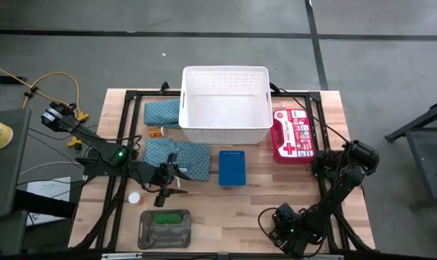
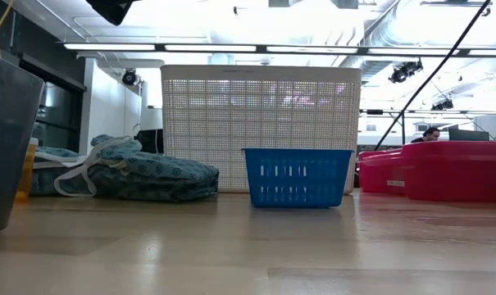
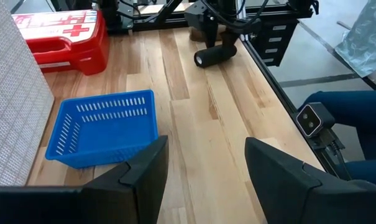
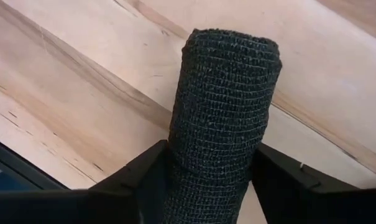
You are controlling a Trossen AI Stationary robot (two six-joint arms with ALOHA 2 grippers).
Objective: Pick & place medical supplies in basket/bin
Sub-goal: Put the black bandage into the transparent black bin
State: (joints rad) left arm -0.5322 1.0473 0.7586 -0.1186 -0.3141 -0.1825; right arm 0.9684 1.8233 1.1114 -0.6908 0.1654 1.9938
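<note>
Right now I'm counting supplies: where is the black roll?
The black roll sits between the right gripper fingers, low over the table's near right corner.

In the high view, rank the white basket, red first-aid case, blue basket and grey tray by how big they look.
1. White basket, clearly largest.
2. Red first-aid case and grey tray: look about alike, so no ranking between them.
3. Blue basket, smallest.

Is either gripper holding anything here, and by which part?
The right gripper has its fingers on both sides of the black roll, at its near end. The left gripper is open, empty.
</note>
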